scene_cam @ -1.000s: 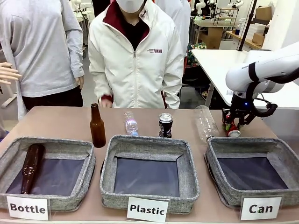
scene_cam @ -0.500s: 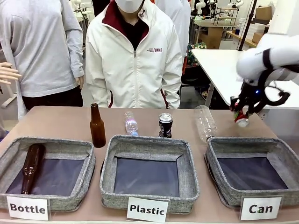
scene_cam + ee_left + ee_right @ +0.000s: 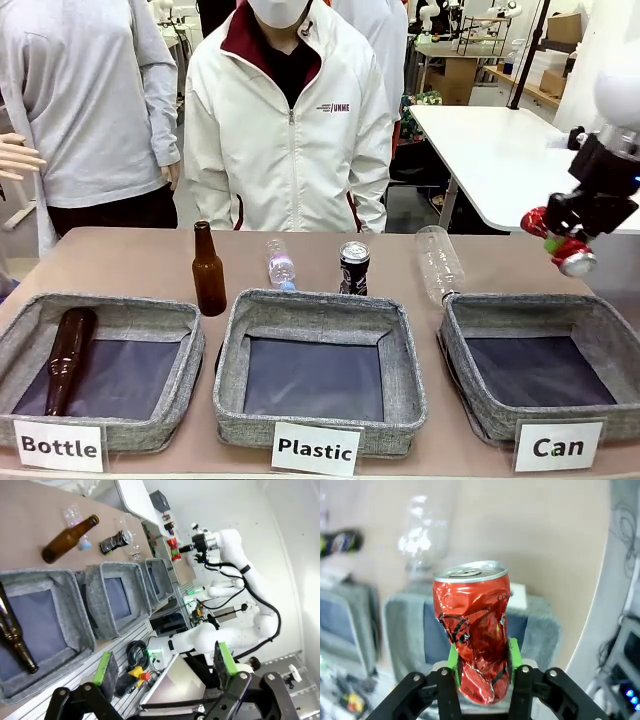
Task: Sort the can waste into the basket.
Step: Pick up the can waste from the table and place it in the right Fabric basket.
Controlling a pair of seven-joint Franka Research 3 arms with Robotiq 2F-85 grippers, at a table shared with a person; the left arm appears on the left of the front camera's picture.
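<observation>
The right claw is partly closed on the dented red can, its green pads pressing either side of the can's lower half. It holds the can in the air, tilted, up above the grey basket marked "Can". The left claw hangs wide open with nothing in it. The can appears to hang over the basket, so letting go here would probably drop it inside. The crumpled metal gives the pads an uneven seat low on the can, so a quick swing could make it pivot or slide out. Dropped from this height, the light can could also bounce off the soft rim. A clear plastic bottle lies just beside the basket's far left corner, and a low sweep inward could knock it. The black can stands upright on the counter just beyond the middle basket, not yet sorted. That middle basket's white card reads "Plastic", and the left basket carries "Bottle" and holds one brown bottle lying down. The person's white jacket has small chest print that seems to read "UNME". The print on both cans is too small or too crushed to read.
</observation>
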